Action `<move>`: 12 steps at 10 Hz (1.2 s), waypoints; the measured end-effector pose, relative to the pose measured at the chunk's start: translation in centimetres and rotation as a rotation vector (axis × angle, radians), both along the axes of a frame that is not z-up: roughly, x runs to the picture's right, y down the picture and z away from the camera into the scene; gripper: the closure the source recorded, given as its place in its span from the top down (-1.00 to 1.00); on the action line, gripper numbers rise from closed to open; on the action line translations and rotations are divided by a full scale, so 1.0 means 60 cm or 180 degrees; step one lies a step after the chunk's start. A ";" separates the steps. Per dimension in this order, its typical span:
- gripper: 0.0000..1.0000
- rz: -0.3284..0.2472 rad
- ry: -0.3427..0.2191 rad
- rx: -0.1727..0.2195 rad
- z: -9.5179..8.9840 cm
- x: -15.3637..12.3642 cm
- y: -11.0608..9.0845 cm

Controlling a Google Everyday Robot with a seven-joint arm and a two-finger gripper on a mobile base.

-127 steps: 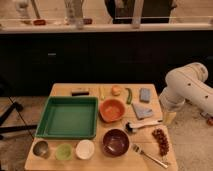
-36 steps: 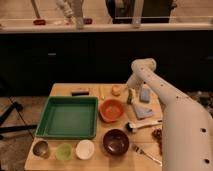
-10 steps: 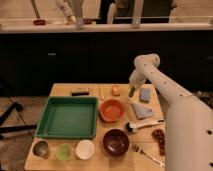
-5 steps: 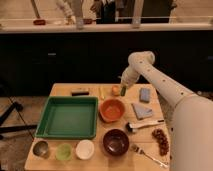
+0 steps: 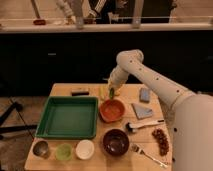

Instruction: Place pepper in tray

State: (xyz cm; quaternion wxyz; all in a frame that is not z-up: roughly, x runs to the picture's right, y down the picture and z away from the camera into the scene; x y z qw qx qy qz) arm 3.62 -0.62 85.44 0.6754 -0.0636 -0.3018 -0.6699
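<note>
Shifted left, the hand hovers near the tabletop's far edge, pinching the small slender dark-green pepper, beside the large green rectangular plastic tray.

You've got the small dark-green chili pepper clamped in gripper jaws, above desk's back edge, just right of large green rectangular plastic tray, lying flat, nothing inside.

Green tray, orange bowl, and a dark-green pepper in the gripper of a white arm, above a tan table.
</note>
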 end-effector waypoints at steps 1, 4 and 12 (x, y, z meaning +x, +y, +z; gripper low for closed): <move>-1.00 -0.0113 -0.0074 0.0005 -0.006 -0.020 0.008; -1.00 -0.0323 -0.0197 0.0024 -0.016 -0.058 0.034; -1.00 -0.0814 -0.0267 0.0028 -0.017 -0.202 0.170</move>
